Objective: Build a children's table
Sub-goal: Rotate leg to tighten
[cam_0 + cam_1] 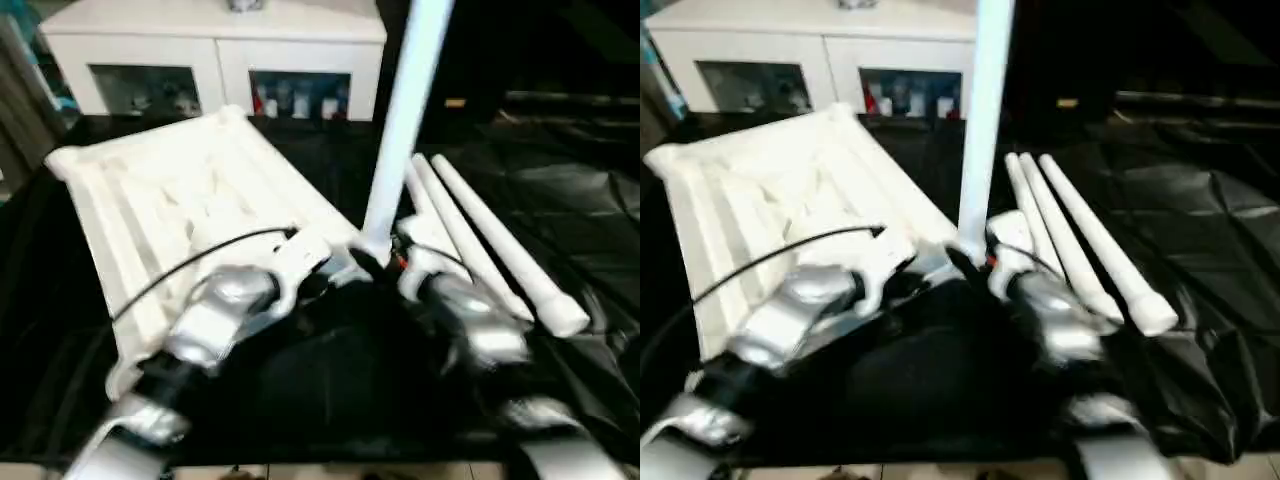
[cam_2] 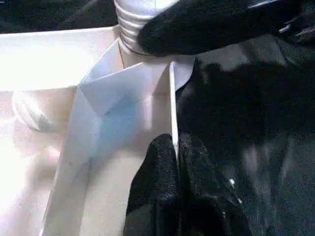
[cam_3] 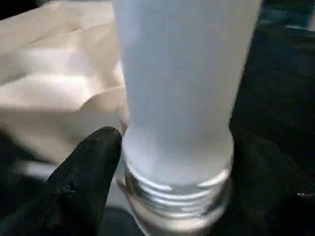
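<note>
The children's table top point(image 1: 170, 190) lies upside down on a black cloth, its ribbed underside showing. One white leg point(image 1: 400, 130) stands upright in the near right corner socket, with its threaded end point(image 3: 177, 196) showing above the socket. My left gripper point(image 2: 176, 147) is shut on the thin rim of the table top beside that socket. My right gripper point(image 3: 177, 147) is at the leg's base, one black finger point(image 3: 83, 182) on each side of it, closed on the leg. Three more legs point(image 1: 500, 250) lie side by side to the right.
A white cabinet point(image 1: 215, 50) with glass doors stands behind the table top. The black cloth point(image 1: 560, 180) covers the work surface, wrinkled at the right. A black cable point(image 1: 200, 255) runs along my left forearm.
</note>
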`<state>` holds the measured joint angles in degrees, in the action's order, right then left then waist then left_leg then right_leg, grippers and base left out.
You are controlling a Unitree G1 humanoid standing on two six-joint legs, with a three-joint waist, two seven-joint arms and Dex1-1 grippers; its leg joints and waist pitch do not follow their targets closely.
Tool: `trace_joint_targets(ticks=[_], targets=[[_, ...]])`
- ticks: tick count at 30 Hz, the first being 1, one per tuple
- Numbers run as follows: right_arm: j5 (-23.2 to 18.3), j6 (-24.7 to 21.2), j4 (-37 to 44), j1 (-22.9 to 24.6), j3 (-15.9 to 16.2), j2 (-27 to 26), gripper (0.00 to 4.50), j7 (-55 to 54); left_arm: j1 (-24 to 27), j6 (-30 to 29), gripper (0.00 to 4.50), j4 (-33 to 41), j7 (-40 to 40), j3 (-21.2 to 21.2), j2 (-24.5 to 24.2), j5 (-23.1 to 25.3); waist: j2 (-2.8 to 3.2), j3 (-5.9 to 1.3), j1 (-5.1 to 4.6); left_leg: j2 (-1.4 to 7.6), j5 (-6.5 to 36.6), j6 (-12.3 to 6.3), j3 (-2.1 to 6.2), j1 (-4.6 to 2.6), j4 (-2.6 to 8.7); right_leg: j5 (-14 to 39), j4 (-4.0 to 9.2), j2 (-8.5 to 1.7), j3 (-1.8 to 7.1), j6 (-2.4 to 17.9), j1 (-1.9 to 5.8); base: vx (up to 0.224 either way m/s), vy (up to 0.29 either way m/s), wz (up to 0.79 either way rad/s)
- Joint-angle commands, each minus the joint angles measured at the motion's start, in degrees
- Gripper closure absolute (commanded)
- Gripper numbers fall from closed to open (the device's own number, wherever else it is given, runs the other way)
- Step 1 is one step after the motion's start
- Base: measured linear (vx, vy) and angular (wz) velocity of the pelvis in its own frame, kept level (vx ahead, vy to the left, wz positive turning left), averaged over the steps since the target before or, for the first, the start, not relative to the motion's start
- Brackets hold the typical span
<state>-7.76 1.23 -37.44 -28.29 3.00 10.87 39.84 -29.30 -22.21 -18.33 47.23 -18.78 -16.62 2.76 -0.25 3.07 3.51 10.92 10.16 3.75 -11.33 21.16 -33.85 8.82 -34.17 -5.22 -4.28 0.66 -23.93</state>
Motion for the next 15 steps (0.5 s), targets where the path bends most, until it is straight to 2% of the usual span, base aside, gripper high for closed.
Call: trace_joint_targets(ticks=[1,7,10,15], targets=[[-1.16,-1.63,3.79,0.63,1.5,1.09,0.94,4.24,0.94,2.97,4.5,1.1,2.98,-0.53,0.22,-2.52,-0.33,-3.9,0.25,2.14,13.89,-4.21,1.09,-0.46,4.04,16.42,4.09,-3.05,2.49,10.84,3.0,0.0,0.0,0.0],[-1.25,-3.84,7.14,1.66,2.77,4.81,0.94,9.97,1.44,4.88,4.5,2.24,8.62,-0.98,-2.16,-3.7,-0.52,-3.67,0.41,2.21,15.93,-3.11,1.19,-0.59,4.26,20.65,4.48,-3.2,2.58,10.13,2.8,0.0,0.0,0.0],[-1.0,-4.18,6.92,1.33,2.66,4.95,0.94,9.85,1.49,5.36,4.5,2.23,9.08,-1.06,-2.46,-3.73,-0.45,-3.64,0.5,2.29,15.97,-2.75,1.15,-0.77,4.28,20.35,4.47,-3.18,2.67,10.39,2.61,0.0,0.0,0.0],[-0.79,-4.56,6.99,1.37,3.28,4.6,0.94,9.93,1.79,5.72,4.5,2.46,9.59,-1.06,-2.55,-3.54,-0.66,-3.71,0.77,2.25,14.86,-2.73,1.13,-0.58,4.24,19.17,4.23,-3.25,2.72,10.51,2.82,0.0,0.0,0.0]])
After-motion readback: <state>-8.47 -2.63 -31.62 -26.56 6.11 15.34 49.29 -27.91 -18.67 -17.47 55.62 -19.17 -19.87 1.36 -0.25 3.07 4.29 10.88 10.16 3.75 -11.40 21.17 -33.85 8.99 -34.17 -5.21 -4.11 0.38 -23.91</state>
